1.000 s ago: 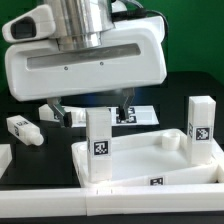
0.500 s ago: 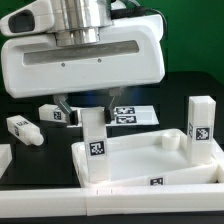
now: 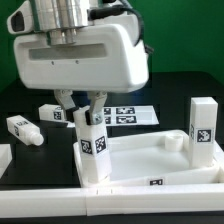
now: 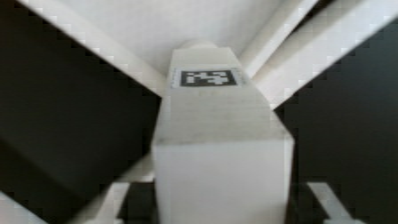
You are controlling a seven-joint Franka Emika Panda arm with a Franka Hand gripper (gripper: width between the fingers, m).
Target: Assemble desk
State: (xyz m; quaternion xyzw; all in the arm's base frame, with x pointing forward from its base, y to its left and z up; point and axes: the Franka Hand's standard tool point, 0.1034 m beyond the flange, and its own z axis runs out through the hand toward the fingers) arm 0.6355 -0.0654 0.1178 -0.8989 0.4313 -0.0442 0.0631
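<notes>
The white desk panel (image 3: 150,142) lies flat with its raised rim up. A square white leg (image 3: 92,145) with black-and-white tags stands a little tilted in the panel's corner socket on the exterior view's left. My gripper (image 3: 82,108) comes down over its top, one finger on each side, shut on it. In the wrist view the leg (image 4: 217,130) fills the middle, between the gripper's (image 4: 222,214) fingers. A second leg (image 3: 202,125) stands upright at the panel's corner on the exterior view's right.
Two loose legs (image 3: 22,128) (image 3: 50,113) lie on the black table on the exterior view's left. The marker board (image 3: 135,115) lies behind the panel. A white bar (image 3: 110,205) runs along the front.
The gripper has shifted toward the exterior view's left and turned. The leg in it has turned too, now tilted and showing two tagged faces.
</notes>
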